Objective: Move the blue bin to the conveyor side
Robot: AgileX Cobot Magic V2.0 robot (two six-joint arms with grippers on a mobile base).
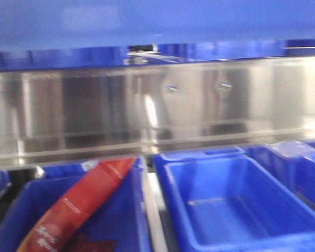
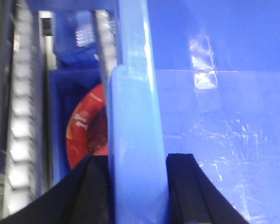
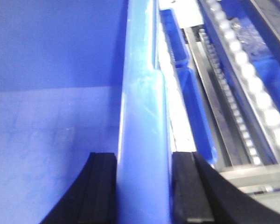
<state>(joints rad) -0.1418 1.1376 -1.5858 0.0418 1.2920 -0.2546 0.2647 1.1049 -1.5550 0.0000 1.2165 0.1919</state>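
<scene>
My left gripper (image 2: pixel 137 186) and right gripper (image 3: pixel 144 191) both clamp the blue bin (image 2: pixel 224 130) by its thick glossy rim (smooth plastic), pads (image 2: pixel 95 191) flush. Roller rack (image 3: pixel 254 95) near on right.

a shiny steel panel (image 1: pixel 94 105) with two screws (image 1: pixel 171 88) spans the back; small blue crates (image 1: pixel 236 210) sit below, white roller racks (image 3: pixel 256 100) alongside.

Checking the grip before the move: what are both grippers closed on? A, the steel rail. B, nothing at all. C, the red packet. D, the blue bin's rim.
D: in the wrist views the left gripper and right gripper each clamp the thick rim of the blue bin from both sides.
</scene>
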